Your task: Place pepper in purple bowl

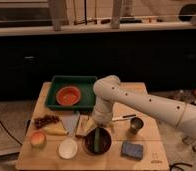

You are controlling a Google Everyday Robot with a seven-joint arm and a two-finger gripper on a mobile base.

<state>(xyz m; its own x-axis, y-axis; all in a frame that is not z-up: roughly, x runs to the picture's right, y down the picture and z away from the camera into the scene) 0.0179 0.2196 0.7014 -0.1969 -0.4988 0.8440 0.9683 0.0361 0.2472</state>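
The purple bowl (88, 145) stands at the front middle of the wooden table. The slim green pepper (97, 141) lies inside it, running from the far rim toward the front. My gripper (98, 127) hangs at the end of the white arm, directly over the bowl's far rim and the pepper's upper end. It does not touch the pepper.
A green tray (89, 82) at the back holds an orange bowl (68, 96). A white bowl (67, 148), a yellow banana-like piece (55, 131), grapes (46, 120) and a round fruit (38, 138) lie left. A metal cup (136, 124) and a blue sponge (132, 149) lie right.
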